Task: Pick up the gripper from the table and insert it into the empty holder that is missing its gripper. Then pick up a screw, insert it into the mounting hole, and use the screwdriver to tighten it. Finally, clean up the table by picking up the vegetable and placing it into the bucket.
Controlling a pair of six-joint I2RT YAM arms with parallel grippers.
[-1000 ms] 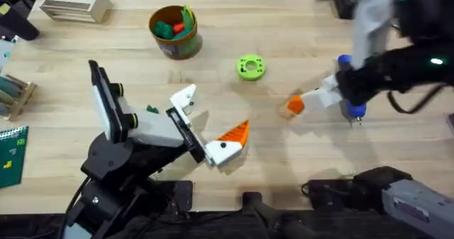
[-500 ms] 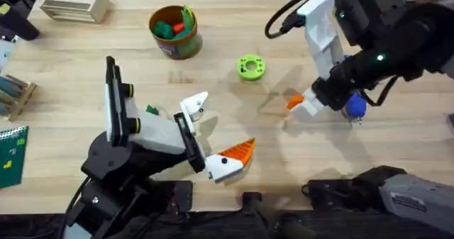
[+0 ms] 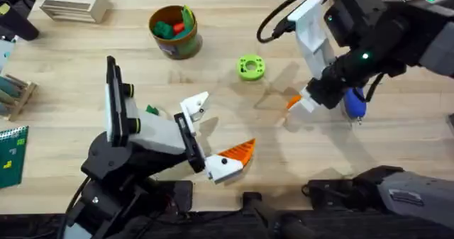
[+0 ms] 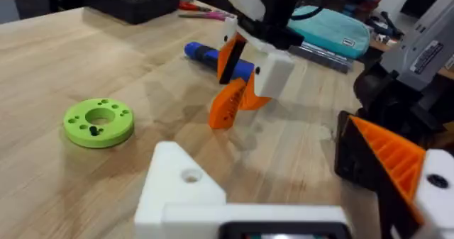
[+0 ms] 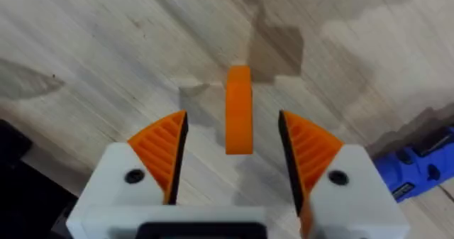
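The small orange ribbed gripper [image 5: 239, 111] stands on edge on the table [image 3: 234, 26]. My right gripper [image 5: 233, 129] is open and straddles it, with a gap on each side; it is at centre right [image 3: 298, 103]. The blue-handled screwdriver [image 3: 353, 104] lies just to its right. My left gripper [image 3: 218, 125] is open: one finger is the bare white holder [image 4: 181, 186], the other carries an orange tip [image 4: 390, 157]. The dark green vegetable [image 3: 152, 110] lies beside the left arm. The bucket [image 3: 174, 30] stands at the back.
A lime green disc [image 3: 250, 67] with holes lies mid-table, with a small dark screw-like piece [image 4: 93, 130] in it. A wooden block [image 3: 74, 3] sits at the back left. A rack [image 3: 14, 93] and a green card [image 3: 13, 154] are at the left edge.
The right arm has swung in and turned, lowering its open fingers around the orange gripper. The left gripper shifted slightly to the right and then stayed still.
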